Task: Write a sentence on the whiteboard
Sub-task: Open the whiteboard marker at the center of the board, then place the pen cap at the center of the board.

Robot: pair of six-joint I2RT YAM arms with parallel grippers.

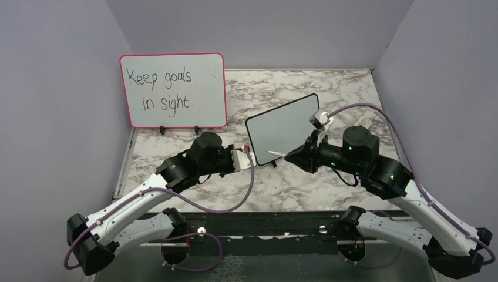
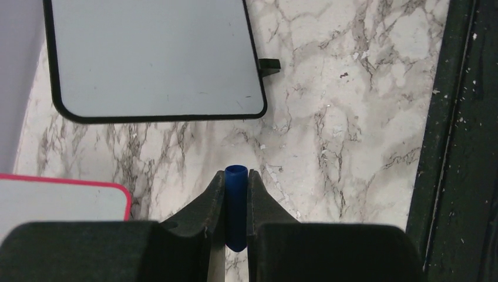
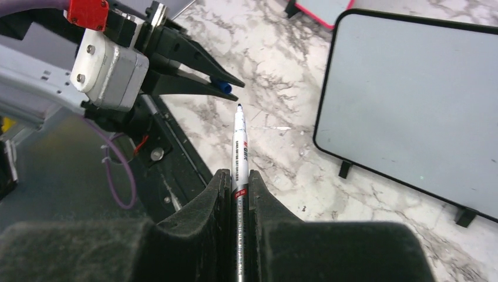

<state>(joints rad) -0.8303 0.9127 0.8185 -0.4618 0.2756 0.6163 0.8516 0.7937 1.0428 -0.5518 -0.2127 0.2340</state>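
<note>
The right claw (image 3: 238, 176) pinches an uncapped marker (image 3: 239, 147) and the left claw (image 2: 236, 174) pinches its blue cap (image 2: 236, 188), both just before the blank black-framed whiteboard (image 1: 279, 132) on the marble worktop (image 1: 264, 88); the nib should probably meet the board's upper left squarely, with light pressure.

There is one table (image 1: 329, 94). On it are two boards: one black-framed whiteboard (image 1: 282, 129) and one pink board (image 1: 173, 91). Each board has two black feet (image 3: 345, 169), four in all. The pink board bears two lines of black writing (image 1: 161, 88), four words in all. There is one marker (image 3: 240, 153) and one blue cap (image 2: 236, 205). There are two arms, a left arm (image 1: 141, 200) and a right arm (image 1: 411, 194). There are two grippers, a left gripper (image 2: 236, 176) and a right gripper (image 3: 238, 174), each with two fingers. There are two purple cables (image 1: 235, 202), one per arm.
</note>
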